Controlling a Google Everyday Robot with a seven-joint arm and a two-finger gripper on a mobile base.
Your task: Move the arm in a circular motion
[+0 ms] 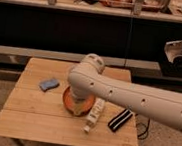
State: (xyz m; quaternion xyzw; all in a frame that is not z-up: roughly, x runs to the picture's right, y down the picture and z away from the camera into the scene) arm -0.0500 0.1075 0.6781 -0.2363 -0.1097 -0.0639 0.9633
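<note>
Camera view: arm [132, 95] spans right edge to frame centre, gripper [81, 106] over the bowl [66, 100] (jaw state not discernible), circle apparently mid-sweep; next move likely needs a continued arc.

The wooden table [33, 118] carries four visible things. The gripper [81, 108], at the beige end of the arm [132, 95], hangs over the orange bowl [68, 101], which sits directly beneath it (largely covered by it). A blue sponge [48, 84] lies to the gripper's left, apart from the bowl. A white bottle [94, 115] lies on its side just right of the gripper, and a black object [120, 120] lies farther right.
</note>
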